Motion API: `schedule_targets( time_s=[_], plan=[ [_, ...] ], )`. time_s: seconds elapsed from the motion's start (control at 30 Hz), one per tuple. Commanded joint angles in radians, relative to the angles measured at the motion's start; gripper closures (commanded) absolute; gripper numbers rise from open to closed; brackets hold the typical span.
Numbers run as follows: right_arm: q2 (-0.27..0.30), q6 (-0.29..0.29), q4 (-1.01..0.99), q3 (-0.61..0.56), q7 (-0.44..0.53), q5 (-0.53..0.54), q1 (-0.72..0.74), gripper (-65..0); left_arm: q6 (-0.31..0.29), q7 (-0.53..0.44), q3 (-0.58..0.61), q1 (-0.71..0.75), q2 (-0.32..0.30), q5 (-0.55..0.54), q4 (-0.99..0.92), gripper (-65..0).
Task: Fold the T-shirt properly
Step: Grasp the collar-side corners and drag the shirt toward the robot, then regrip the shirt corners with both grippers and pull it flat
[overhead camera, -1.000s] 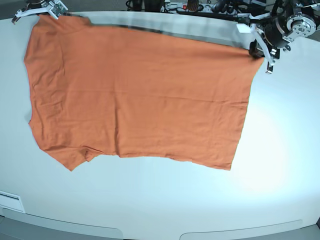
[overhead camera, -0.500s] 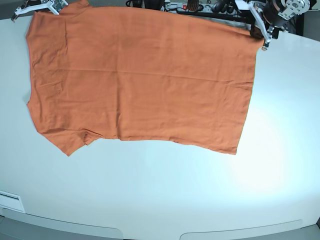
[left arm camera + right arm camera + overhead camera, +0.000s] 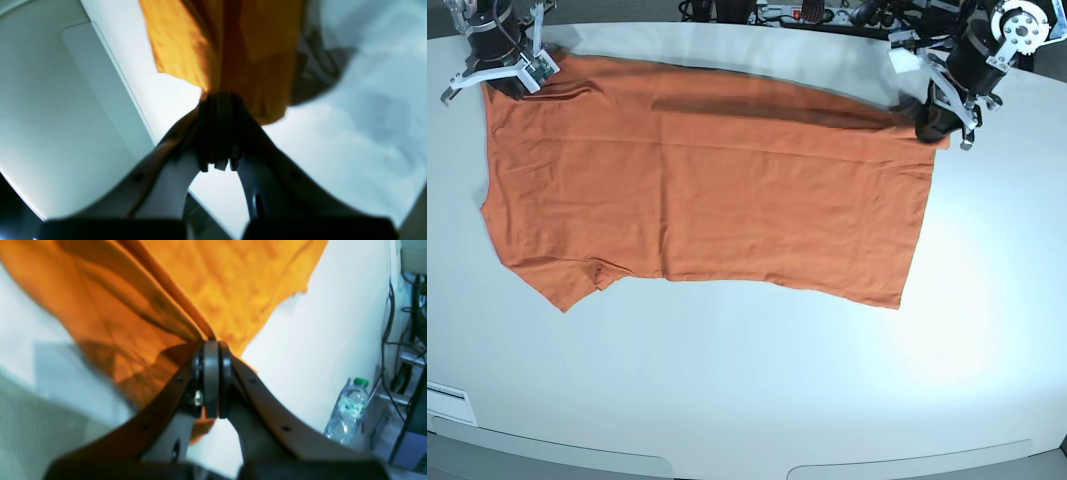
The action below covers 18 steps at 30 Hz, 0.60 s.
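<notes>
The orange T-shirt [image 3: 707, 200] lies spread across the white table [image 3: 757, 390], with a sleeve at its near left. My left gripper [image 3: 932, 130] is shut on the shirt's far right corner. In the left wrist view the pads of that gripper [image 3: 218, 98] pinch bunched cloth of the T-shirt [image 3: 253, 43]. My right gripper [image 3: 519, 82] is shut on the far left corner. The right wrist view shows this gripper [image 3: 211, 343] closed on folds of the T-shirt [image 3: 233, 283]. The held far edge sags between the two grippers, with a dark shadowed band under it.
Cables and power strips [image 3: 827, 12] run behind the table's far edge. A clear water bottle with a green cap [image 3: 347, 410] stands off the table beside the right arm. Two inset panels [image 3: 907, 465] lie along the table's near edge.
Both grippers, still holding the far corners, carried the far edge back and have now come toward the near side. The far edge now droops with a shadow beneath.
</notes>
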Motion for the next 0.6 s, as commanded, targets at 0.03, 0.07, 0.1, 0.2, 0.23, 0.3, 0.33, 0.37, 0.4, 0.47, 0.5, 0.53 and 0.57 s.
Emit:
schedule_targets(
  time_s=[0.03,0.07,0.1,0.2,0.23,0.3,0.33,0.37,0.4,0.47,0.5,0.53,0.57],
  plan=[
    [0.011,0.012,0.014,0.006,0.029,0.029,0.028,0.0,0.014,-0.071,-0.068,-0.003,0.015,-0.051,0.013,0.0],
    [0.011,0.028,0.014,0.006,0.041,0.041,0.046,0.0,0.014,-0.099,-0.095,-0.003,0.029,-0.082,0.013,0.0],
    [0.011,0.040,0.014,0.006,0.054,0.059,0.063,0.0,0.011,-0.121,-0.118,-0.003,0.041,-0.110,0.013,0.0],
    [0.011,0.056,0.014,0.006,0.076,0.104,0.104,0.0,-0.005,-0.137,-0.159,-0.003,0.062,-0.163,0.013,0.0],
    [0.011,0.064,0.014,0.006,0.075,0.111,0.119,0.0,-0.005,-0.137,-0.165,-0.003,0.065,-0.165,0.013,0.0],
    [0.011,0.072,-0.018,0.006,0.079,0.111,0.149,0.0,-0.004,-0.148,-0.172,-0.010,0.071,-0.167,0.013,0.0],
    [0.011,0.072,-0.037,0.006,0.082,0.111,0.163,0.0,-0.004,-0.163,-0.171,-0.019,0.076,-0.171,0.013,0.0],
    [0.011,0.072,-0.054,0.006,0.085,0.114,0.178,0.0,-0.004,-0.181,-0.171,-0.031,0.079,-0.177,0.013,0.0],
    [0.011,0.072,-0.068,0.006,0.088,0.128,0.192,0.0,-0.004,-0.198,-0.171,-0.044,0.087,-0.192,0.013,0.0],
    [0.011,0.076,-0.090,0.006,0.089,0.168,0.218,0.0,-0.005,-0.212,-0.171,-0.072,0.103,-0.234,-0.007,0.0],
    [0.011,0.080,-0.105,0.006,0.090,0.179,0.227,0.0,-0.005,-0.212,-0.171,-0.087,0.113,-0.246,-0.018,0.0],
    [0.011,0.087,-0.122,0.006,0.090,0.186,0.238,0.0,-0.005,-0.212,-0.171,-0.102,0.122,-0.259,-0.031,0.0],
    [0.011,0.093,-0.141,0.006,0.090,0.190,0.252,0.0,-0.005,-0.212,-0.171,-0.116,0.131,-0.269,-0.047,0.0]
  ],
)
